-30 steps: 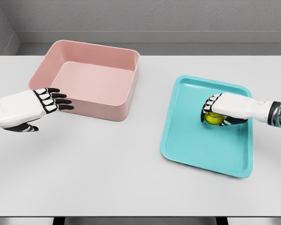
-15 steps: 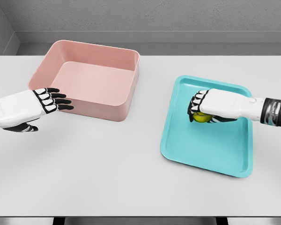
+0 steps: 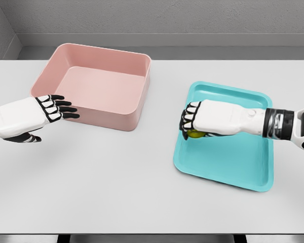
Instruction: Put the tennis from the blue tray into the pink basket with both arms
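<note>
A yellow-green tennis ball [image 3: 194,133] is grasped by the right robot hand [image 3: 197,121], whose black-tipped fingers [image 3: 188,123] are curled over it, so that only a small part of the ball is seen beneath the palm. The ball is held over the 9 o'clock edge of the shallow rectangular turquoise plastic tray [image 3: 228,162]; whether it touches the tray floor cannot be told. The right arm is stretched in from the 3 o'clock side across the tray. The tray is laid on the pale grey surface [image 3: 116,182] toward 3 o'clock, and a square pink plastic basket [image 3: 137,109] with high walls is set toward 10 o'clock, well apart from the tray. The left robot hand [image 3: 48,109] is seen at 9 o'clock, just beside the basket's near corner, with its fingers extended and relaxed, nothing being held.
</note>
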Motion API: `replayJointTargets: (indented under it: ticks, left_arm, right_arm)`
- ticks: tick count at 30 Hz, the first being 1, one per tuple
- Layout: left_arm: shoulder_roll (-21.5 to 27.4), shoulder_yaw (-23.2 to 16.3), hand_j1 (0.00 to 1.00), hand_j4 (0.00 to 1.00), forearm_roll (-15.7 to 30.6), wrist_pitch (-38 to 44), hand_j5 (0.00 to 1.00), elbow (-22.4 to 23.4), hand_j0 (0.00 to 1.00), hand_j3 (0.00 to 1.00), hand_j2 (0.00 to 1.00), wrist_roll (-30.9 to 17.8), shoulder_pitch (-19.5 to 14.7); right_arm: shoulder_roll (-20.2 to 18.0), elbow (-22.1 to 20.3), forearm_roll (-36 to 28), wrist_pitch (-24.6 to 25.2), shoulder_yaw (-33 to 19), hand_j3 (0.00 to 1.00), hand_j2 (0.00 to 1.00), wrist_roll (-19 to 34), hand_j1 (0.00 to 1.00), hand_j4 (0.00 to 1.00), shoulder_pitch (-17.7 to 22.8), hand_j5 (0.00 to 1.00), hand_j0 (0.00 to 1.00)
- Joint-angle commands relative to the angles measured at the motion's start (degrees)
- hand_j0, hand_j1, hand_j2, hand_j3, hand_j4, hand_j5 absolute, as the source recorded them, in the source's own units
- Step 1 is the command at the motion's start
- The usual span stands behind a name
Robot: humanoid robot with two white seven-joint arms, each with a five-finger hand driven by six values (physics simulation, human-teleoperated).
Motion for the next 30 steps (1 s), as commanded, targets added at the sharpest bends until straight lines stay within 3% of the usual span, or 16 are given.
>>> replayJointTargets:
  ticks: [1, 16, 30]
  left_arm:
    - [0.1, 0.0, 1.00, 1.00, 0.2, 0.0, 1.00, 0.0, 1.00, 1.00, 1.00, 0.0, 0.1]
    - [0.3, 0.0, 1.00, 1.00, 0.1, 0.0, 1.00, 0.0, 1.00, 1.00, 1.00, 0.0, 0.1]
    - [0.3, 0.1, 1.00, 1.00, 0.0, 0.0, 1.00, 0.1, 1.00, 1.00, 1.00, 0.0, 0.1]
  right_arm:
    - [1.4, -0.2, -0.3, 0.2, 0.0, 0.45, 0.45, 0.4, 0.45, 0.45, 0.0, 0.45, 0.45]
    - [10.2, -0.2, 0.4, 0.2, 6.2, 0.45, 0.45, 1.4, 0.45, 0.45, -2.9, 0.45, 0.45]
    - [17.7, -0.2, 6.5, 0.2, 11.7, 0.45, 0.45, 1.5, 0.45, 0.45, -4.5, 0.45, 0.45]
